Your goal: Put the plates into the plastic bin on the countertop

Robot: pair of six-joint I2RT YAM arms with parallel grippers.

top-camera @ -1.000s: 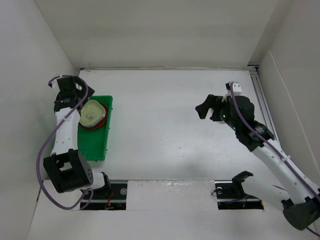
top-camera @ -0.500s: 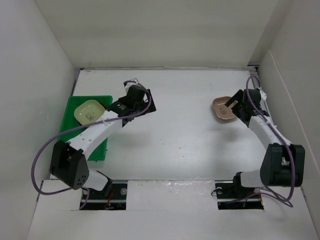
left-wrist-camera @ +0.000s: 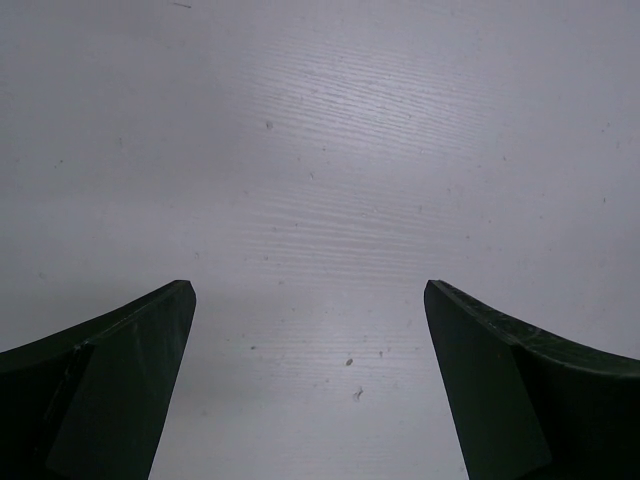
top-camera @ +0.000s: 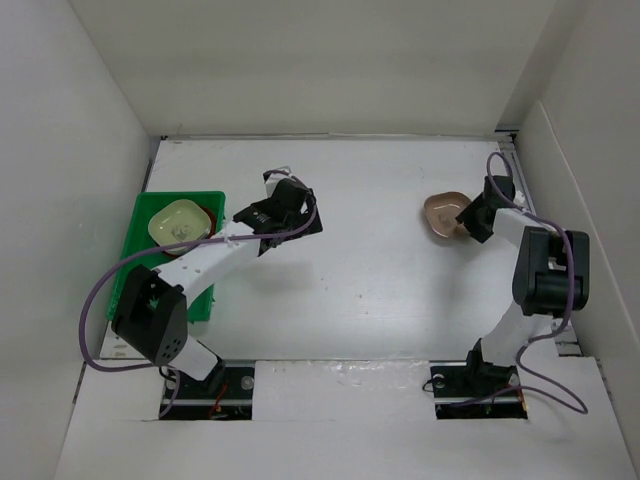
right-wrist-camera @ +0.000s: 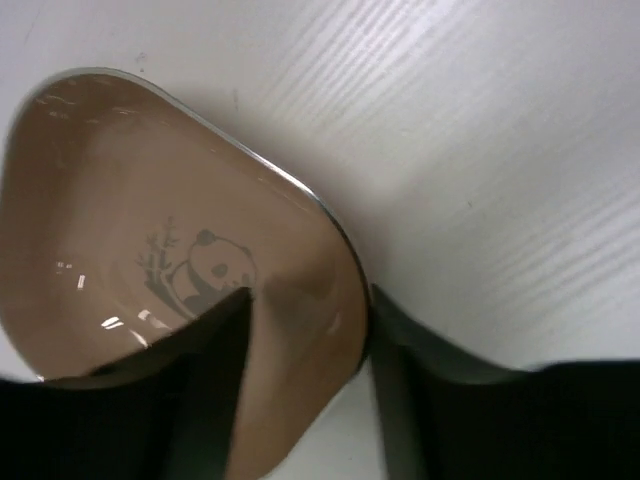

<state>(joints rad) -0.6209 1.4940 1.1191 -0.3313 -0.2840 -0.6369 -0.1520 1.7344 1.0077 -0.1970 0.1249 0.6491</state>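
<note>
Right gripper (right-wrist-camera: 308,335) jaws pinch the 3 o'clock rim of the tan-pink plate (top-camera: 440,213); firm up before lifting. Left gripper (left-wrist-camera: 310,330) jaws gape, empty.

A tan-pink panda-printed plate (top-camera: 443,215) lies on the countertop (top-camera: 370,280), well apart from the green bin (top-camera: 138,252) holding a cream plate (top-camera: 178,222).
</note>
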